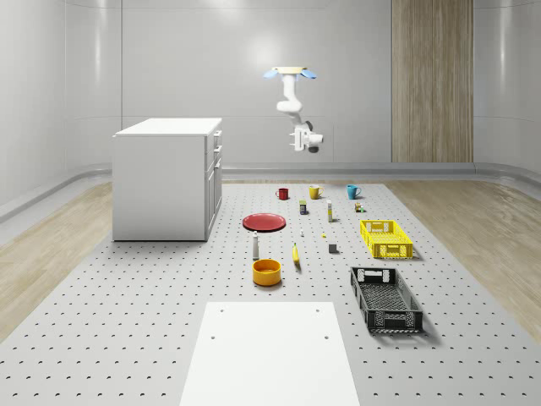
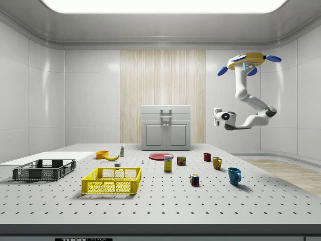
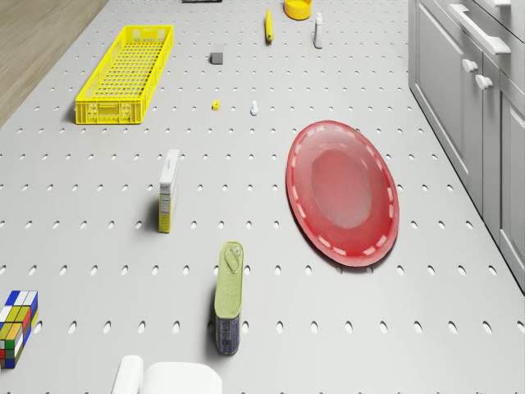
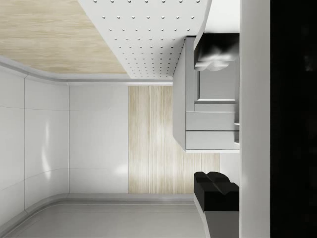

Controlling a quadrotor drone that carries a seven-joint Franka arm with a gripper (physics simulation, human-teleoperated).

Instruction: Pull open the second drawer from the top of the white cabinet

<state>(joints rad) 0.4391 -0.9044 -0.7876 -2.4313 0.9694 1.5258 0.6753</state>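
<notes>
step: approach | drone (image 2: 249, 61) hovers high, well off white cabinet (image 1: 167, 178) on counter (image 1: 127, 321) | hand (image 2: 217, 117): spread can't tell | advice: descend, square up to second drawer (image 2: 166, 117) handle

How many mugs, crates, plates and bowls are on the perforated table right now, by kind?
Mugs: 3 (red handled mug, yellow handled mug, blue handled mug)
Crates: 2 (yellow lattice plastic crate, black lattice plastic crate)
Plates: 1 (red round plate)
Bowls: 1 (orange round bowl)
Total: 7
</notes>
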